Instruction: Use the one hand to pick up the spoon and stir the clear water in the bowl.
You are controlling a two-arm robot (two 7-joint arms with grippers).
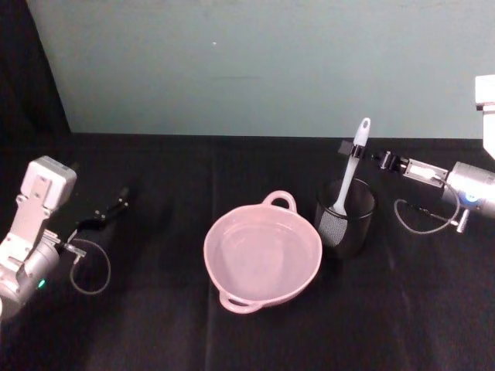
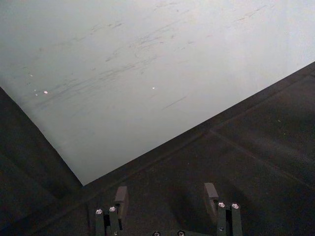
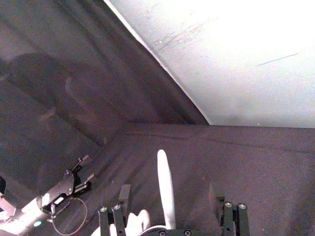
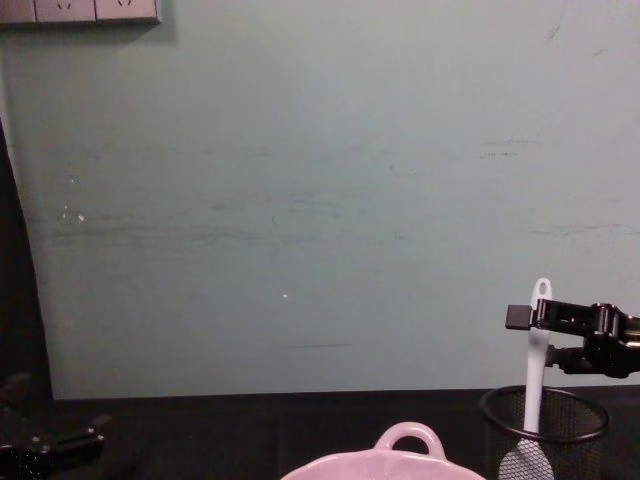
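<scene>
The white spoon (image 1: 358,147) stands head-down in a black wire-mesh cup (image 1: 346,220), its handle sticking up. My right gripper (image 1: 352,160) reaches in from the right, open, with one finger on each side of the handle. The right wrist view shows the spoon (image 3: 165,184) between the spread fingers (image 3: 124,194), with gaps on both sides. In the chest view the right gripper (image 4: 535,335) sits at the upper part of the spoon (image 4: 536,372). The pale pink bowl (image 1: 209,249) sits left of the cup at mid-table. My left gripper (image 1: 114,209) rests open at the far left.
A black cloth covers the table (image 1: 155,325). A pale green wall (image 1: 255,62) closes the back. The mesh cup (image 4: 570,430) stands right beside the bowl (image 4: 405,442). The left wrist view has the left gripper (image 2: 166,194) over bare cloth.
</scene>
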